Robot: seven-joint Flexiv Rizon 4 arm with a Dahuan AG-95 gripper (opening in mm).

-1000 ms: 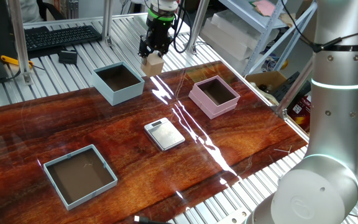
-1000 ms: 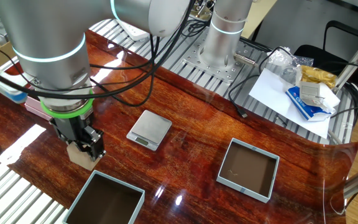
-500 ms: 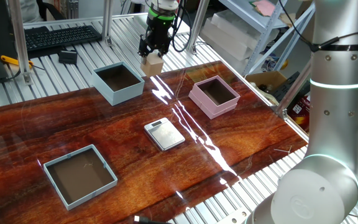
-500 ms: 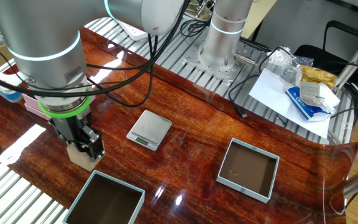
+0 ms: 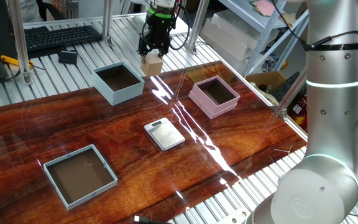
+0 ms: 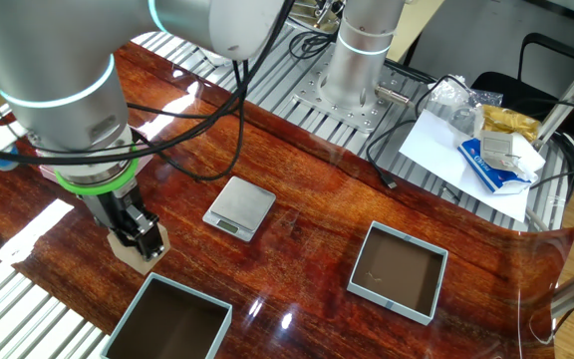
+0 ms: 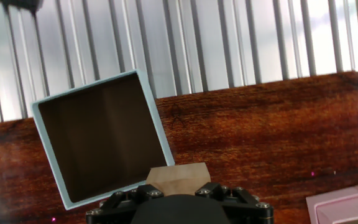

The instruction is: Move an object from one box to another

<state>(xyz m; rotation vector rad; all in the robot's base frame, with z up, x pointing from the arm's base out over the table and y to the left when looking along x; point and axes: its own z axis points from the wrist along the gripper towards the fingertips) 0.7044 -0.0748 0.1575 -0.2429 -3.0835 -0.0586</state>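
Observation:
My gripper (image 5: 151, 55) is shut on the small tan wooden cube (image 5: 151, 63) and holds it in the air, to the right of the pale blue box (image 5: 118, 83) and above the table's back edge. In the other fixed view the gripper (image 6: 136, 236) holds the cube (image 6: 140, 251) just beyond the pale blue box (image 6: 169, 324). In the hand view the cube (image 7: 178, 173) shows between the jaws, with the pale blue box (image 7: 101, 135) below left. The pink box (image 5: 214, 95) stands further right; its corner shows in the hand view (image 7: 344, 208).
A flat silver scale (image 5: 164, 134) lies mid-table. A wider blue-grey tray-like box (image 5: 79, 175) sits at the front left. A keyboard (image 5: 58, 36) and metal posts (image 5: 106, 22) stand behind the table. The arm's base (image 6: 355, 50) and papers (image 6: 466, 145) lie at the far side.
The gripper has stayed in place with the cube still in it. The boxes and scale have not moved.

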